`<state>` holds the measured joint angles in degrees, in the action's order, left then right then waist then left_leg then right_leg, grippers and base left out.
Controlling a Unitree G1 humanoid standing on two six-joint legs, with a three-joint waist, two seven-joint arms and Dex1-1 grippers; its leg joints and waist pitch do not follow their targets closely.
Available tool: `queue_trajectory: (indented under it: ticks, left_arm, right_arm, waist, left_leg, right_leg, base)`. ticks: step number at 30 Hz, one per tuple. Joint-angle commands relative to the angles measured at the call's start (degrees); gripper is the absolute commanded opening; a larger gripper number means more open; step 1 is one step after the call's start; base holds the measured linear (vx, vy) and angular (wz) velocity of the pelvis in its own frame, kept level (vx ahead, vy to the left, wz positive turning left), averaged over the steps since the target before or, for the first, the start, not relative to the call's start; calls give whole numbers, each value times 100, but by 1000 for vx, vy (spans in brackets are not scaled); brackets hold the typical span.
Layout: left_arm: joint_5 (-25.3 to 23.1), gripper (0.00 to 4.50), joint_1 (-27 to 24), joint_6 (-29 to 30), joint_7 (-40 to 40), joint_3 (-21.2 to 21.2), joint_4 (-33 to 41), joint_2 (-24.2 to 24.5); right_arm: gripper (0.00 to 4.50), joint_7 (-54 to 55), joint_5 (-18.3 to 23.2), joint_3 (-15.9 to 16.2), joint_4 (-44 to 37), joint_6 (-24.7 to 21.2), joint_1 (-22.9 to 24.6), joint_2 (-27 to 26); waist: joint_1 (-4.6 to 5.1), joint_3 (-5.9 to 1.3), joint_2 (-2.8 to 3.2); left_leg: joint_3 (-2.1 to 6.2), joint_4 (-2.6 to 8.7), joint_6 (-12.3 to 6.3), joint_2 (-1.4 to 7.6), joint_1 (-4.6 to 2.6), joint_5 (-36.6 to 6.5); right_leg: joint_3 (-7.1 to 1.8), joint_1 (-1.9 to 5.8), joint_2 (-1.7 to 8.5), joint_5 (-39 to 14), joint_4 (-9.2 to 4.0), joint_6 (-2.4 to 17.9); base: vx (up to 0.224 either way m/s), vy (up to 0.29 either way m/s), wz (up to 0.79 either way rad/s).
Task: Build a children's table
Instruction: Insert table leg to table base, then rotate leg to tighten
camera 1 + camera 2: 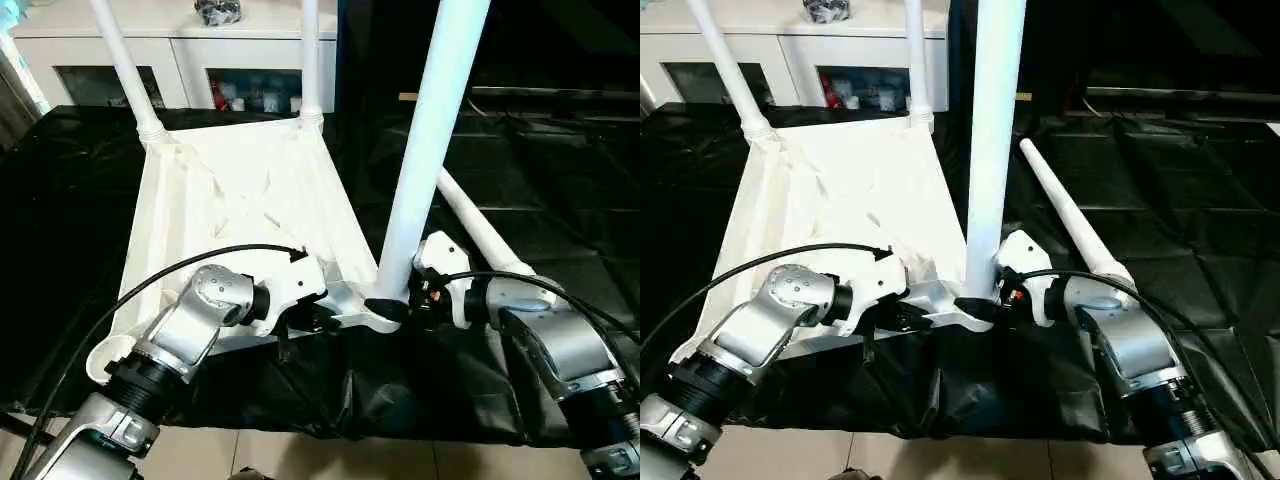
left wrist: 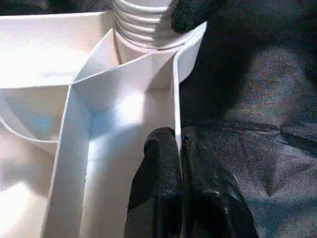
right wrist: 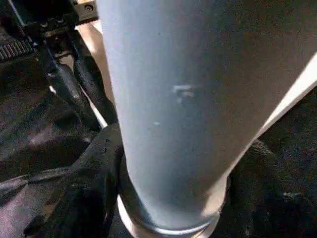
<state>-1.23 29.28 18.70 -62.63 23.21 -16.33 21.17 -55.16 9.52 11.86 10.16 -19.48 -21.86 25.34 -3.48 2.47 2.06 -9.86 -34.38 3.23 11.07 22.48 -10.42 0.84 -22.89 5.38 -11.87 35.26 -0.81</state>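
In the head views, you see the tabletop (image 1: 240, 190) lying underside up on the black table (image 1: 560, 200), with two legs (image 1: 128, 70) already standing in its far sockets. A third leg (image 1: 430, 140) stands in the near corner socket, and the right gripper (image 1: 392, 308) grasps its base; whether it is fully seated you cannot tell. The fourth leg (image 1: 1070, 215) lies loose on the cloth, just beyond the right gripper, so this one is left. In the left wrist view, the left gripper (image 2: 181, 148) is clenched on the thin rim of the tabletop, one finger (image 2: 158, 163) each side. In the right wrist view, the leg hides nearly all, and the socket is cut off.
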Motion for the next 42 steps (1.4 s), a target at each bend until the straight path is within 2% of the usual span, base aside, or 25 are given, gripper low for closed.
queue_trajectory:
  ticks: [1, 3, 5, 7, 10, 12, 13, 14, 16, 17, 19, 20, 22, 23, 26, 30, 36, 39, 42]
  left_arm:
    - [83, 0, 210, 23, 63, -5, 70, -189]
    - [58, 0, 298, 187, 414, -149, -48, -343]
    - [-30, 0, 510, 633, 1248, -432, -208, -731]
    - [-23, 0, 578, 862, 1572, -550, -216, -935]
    - [-79, 0, 645, 1191, 2122, -680, -229, -1285]
    - [-148, 0, 677, 1349, 2536, -737, -277, -1563]
    - [-149, 0, 677, 1353, 2546, -739, -279, -1570]
    - [-171, 0, 678, 1437, 2735, -762, -299, -1725]
    - [-219, 0, 639, 1447, 2839, -697, -263, -1840]
    - [-243, 0, 621, 1440, 2861, -653, -243, -1858]
    - [-285, 0, 601, 1426, 2896, -604, -217, -1852]
    - [-304, 0, 588, 1393, 2907, -578, -203, -1844]
    - [-314, 0, 553, 1403, 2925, -566, -164, -1839]
    - [-333, 0, 517, 1280, 2849, -514, -121, -1776]
    - [-333, 0, 460, 1231, 2787, -471, -59, -1720]
    - [-319, 0, 394, 1059, 2595, -405, -1, -1607]
    - [-262, 0, 323, 937, 2220, -330, 53, -1309]
    - [-223, 0, 299, 822, 1932, -280, 70, -1094]
    - [-222, 0, 289, 668, 1719, -250, 49, -936]
  right_arm:
    - [270, 192, 118, 8, 183, -63, 75, -215]
    - [270, 625, 130, -177, 439, -30, 26, -475]
    - [270, 1596, 11, -443, 1127, 42, -166, -991]
    - [270, 2044, -58, -532, 1480, 88, -291, -1240]
    - [269, 2777, -114, -698, 2112, 145, -588, -1719]
    - [269, 3407, -154, -871, 2693, 234, -906, -2102]
    - [269, 3422, -153, -877, 2708, 235, -914, -2111]
    - [269, 3753, -134, -1014, 3063, 276, -1126, -2310]
    - [269, 3926, -157, -1088, 3432, 407, -1361, -2473]
    - [269, 3952, -183, -1089, 3544, 465, -1435, -2510]
    - [269, 3947, -233, -1058, 3645, 533, -1501, -2525]
    - [269, 3938, -271, -1044, 3709, 587, -1539, -2528]
    - [269, 3936, -319, -1065, 3834, 687, -1609, -2541]
    - [323, 3791, -244, -1127, 3835, 707, -1631, -2515]
    - [343, 3683, -294, -1154, 3951, 803, -1694, -2459]
    - [384, 3511, -404, -1052, 3882, 967, -1675, -2283]
    - [390, 2595, -322, -885, 3241, 988, -1479, -1850]
    - [390, 1926, -332, -711, 2694, 977, -1251, -1479]
    - [390, 1440, -237, -592, 2242, 861, -1034, -1192]
  waist:
    - [26, -381, -13]
    - [47, -377, -8]
    - [70, -361, -7]
    - [131, -363, -17]
    - [240, -354, -15]
    - [311, -358, -26]
    - [329, -364, -29]
    - [330, -364, -16]
    - [366, -375, -12]
    - [376, -368, -42]
    - [368, -376, -36]
    - [367, -377, -63]
    - [359, -380, -54]
    - [358, -378, -55]
    - [355, -374, -50]
    - [272, -381, -49]
    - [216, -369, -62]
    - [143, -367, -65]
    - [92, -372, -62]
  left_leg:
    - [-18, 368, -298, 107, -131, -739]
    - [-18, 381, -218, 103, -134, -842]
    - [-21, 403, -92, 109, -150, -1021]
    - [12, 430, 79, 79, -128, -1178]
    - [21, 440, 97, 67, -76, -1263]
    - [24, 430, 63, 48, -75, -1286]
    - [20, 420, 22, 43, -72, -1250]
    - [23, 422, 12, 48, -78, -1236]
    - [27, 417, -34, 48, -67, -1207]
    - [29, 420, -73, 53, -69, -1234]
    - [18, 413, -157, 68, -78, -1139]
    - [13, 410, -185, 69, -74, -1089]
    - [8, 407, -236, 74, -77, -1044]
    - [5, 408, -260, 70, -79, -1030]
    - [0, 407, -301, 81, -94, -1104]
    - [-10, 401, -327, 92, -99, -975]
    - [-16, 407, -335, 97, -101, -1027]
    - [-19, 404, -322, 98, -110, -1012]
    - [-24, 400, -364, 106, -120, -921]
  right_leg:
    - [-68, 289, 130, 347, -306, 1568]
    - [-70, 278, 138, 120, -320, 1550]
    - [-72, 248, 140, -206, -350, 1526]
    - [-55, 284, 141, -639, -389, 1402]
    - [-53, 291, 143, -720, -401, 1360]
    - [-49, 281, 139, -808, -440, 1333]
    - [-52, 279, 139, -784, -440, 1356]
    - [-51, 273, 140, -781, -448, 1367]
    - [-45, 281, 139, -675, -435, 1425]
    - [-37, 275, 136, -717, -440, 1441]
    - [-36, 273, 126, -506, -434, 1471]
    - [-38, 278, 124, -422, -426, 1480]
    - [-36, 275, 129, -314, -414, 1523]
    - [-35, 280, 125, -287, -414, 1536]
    - [-40, 268, 137, -386, -425, 1567]
    - [-40, 262, 130, -247, -402, 1553]
    - [-45, 266, 129, -296, -411, 1518]
    - [-53, 264, 120, -318, -410, 1438]
    - [-53, 253, 119, -149, -395, 1460]
  base:
    - [0, 0, 0]
    - [0, 0, 0]
    - [0, 0, 0]
    - [0, 0, 0]
    - [0, 0, 0]
    - [0, 0, 0]
    - [0, 0, 0]
    - [0, 0, 0]
    - [0, 0, 0]
    - [0, 0, 0]
    - [0, 0, 0]
    - [0, 0, 0]
    - [0, 0, 0]
    - [0, 0, 0]
    - [0, 0, 0]
    - [0, 0, 0]
    - [0, 0, 0]
    - [0, 0, 0]
    - [0, 0, 0]
